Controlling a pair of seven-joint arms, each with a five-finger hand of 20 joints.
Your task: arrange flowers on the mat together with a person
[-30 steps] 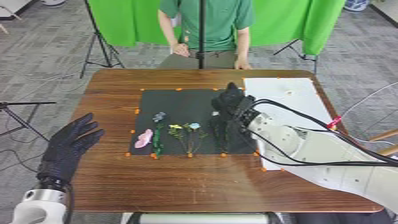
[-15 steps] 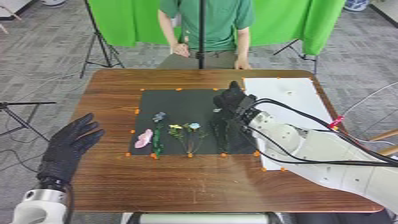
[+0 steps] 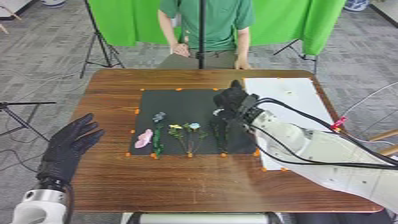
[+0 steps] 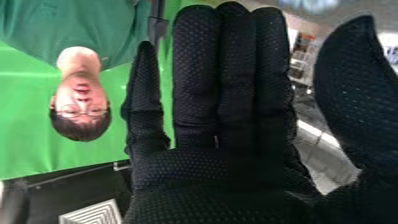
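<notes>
Mat, black and rectangular [image 3: 182, 106], one, laid on a brown wooden table [image 3: 133, 182], with small orange markers [image 3: 189, 155] along its edges; all other places here are given from this mat, left and right being the robot's own. On its left part: one pink flower [image 3: 143, 138], lying near the left edge; just right of it, one blue-grey flower head [image 3: 159, 117] at the far end of a dark green leafy stem [image 3: 157, 142]. On its middle: one yellow flower [image 3: 175, 126] and one pale blue flower [image 3: 194, 126], side by side, their thin stems running toward the near edge. On its right part: one slender dark green stem [image 3: 223, 137], a small whitish bloom [image 3: 218, 112] beyond it, beside the robot's right hand. Right hand, black fabric glove [image 3: 234, 100]: over the right part of the mat, palm edge toward the whitish bloom; whether they touch, I cannot tell. Seen from the wrist, the right hand [image 4: 226, 172] has straight fingers set close together, thumb well apart, nothing clasped. Left hand, black glove [image 3: 67, 147]: left of the mat, fingers extended and slightly spread, holding nothing. Right of the mat: one white rectangular sheet [image 3: 298, 110].
</notes>
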